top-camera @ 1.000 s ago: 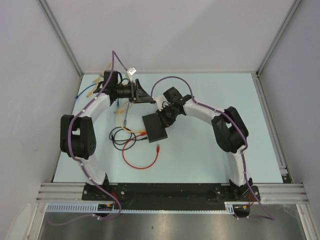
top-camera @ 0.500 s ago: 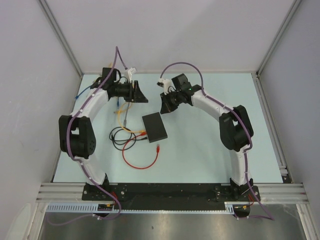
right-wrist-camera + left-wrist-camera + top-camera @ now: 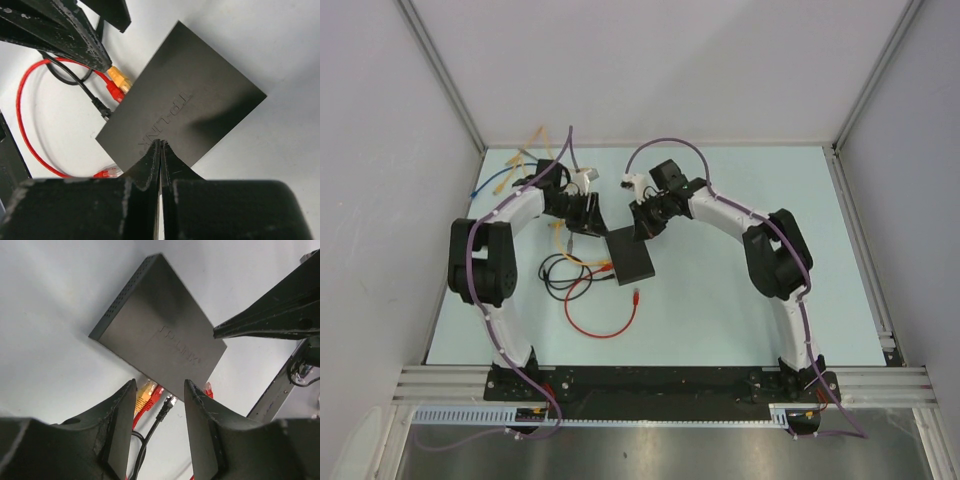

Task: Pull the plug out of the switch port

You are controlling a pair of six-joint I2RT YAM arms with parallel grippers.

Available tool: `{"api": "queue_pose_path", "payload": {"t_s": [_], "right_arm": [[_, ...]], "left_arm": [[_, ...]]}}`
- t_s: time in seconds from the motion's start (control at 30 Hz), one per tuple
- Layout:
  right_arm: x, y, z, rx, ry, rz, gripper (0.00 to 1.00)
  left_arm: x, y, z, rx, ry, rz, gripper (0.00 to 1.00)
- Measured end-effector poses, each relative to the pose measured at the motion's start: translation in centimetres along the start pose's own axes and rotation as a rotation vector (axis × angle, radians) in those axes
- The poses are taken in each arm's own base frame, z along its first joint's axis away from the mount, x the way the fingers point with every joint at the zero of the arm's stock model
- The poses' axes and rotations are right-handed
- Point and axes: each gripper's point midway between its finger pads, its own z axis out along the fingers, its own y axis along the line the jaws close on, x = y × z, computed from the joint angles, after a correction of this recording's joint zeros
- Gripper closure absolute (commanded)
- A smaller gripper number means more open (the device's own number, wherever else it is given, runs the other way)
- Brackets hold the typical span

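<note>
Two fingers of the left hand stand partly apart at the bottom of the left wrist view, with nothing gripped between them. Just past their tips, a yellow plug, a red plug and a black plug sit side by side in the switch port edge of the black box. The box lies flat on the table at mid-frame. The right hand is pressed shut and empty, its tips over the box's opposite edge. A loose red cable curls below the box in the top view.
</note>
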Motion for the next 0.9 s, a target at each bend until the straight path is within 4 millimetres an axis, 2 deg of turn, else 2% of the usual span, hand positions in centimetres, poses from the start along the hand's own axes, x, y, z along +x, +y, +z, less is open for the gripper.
{"api": "queue_pose_path", "payload": {"t_s": [0.23, 0.57, 0.9], "right_arm": [[1.8, -0.7, 1.4, -0.002, 0.047, 0.026, 0.97], [2.3, 0.3, 2.5, 0.005, 0.073, -0.004, 0.98], [2.4, 0.1, 2.5, 0.018, 0.075, -0.011, 0.97]], "left_arm": [[3.1, 1.2, 1.4, 0.001, 0.078, -0.060, 0.50], [5.1, 2.5, 3.0, 0.020, 0.146, -0.097, 0.53], [6.3, 2.2, 3.8, 0.078, 0.185, -0.140, 0.57]]}}
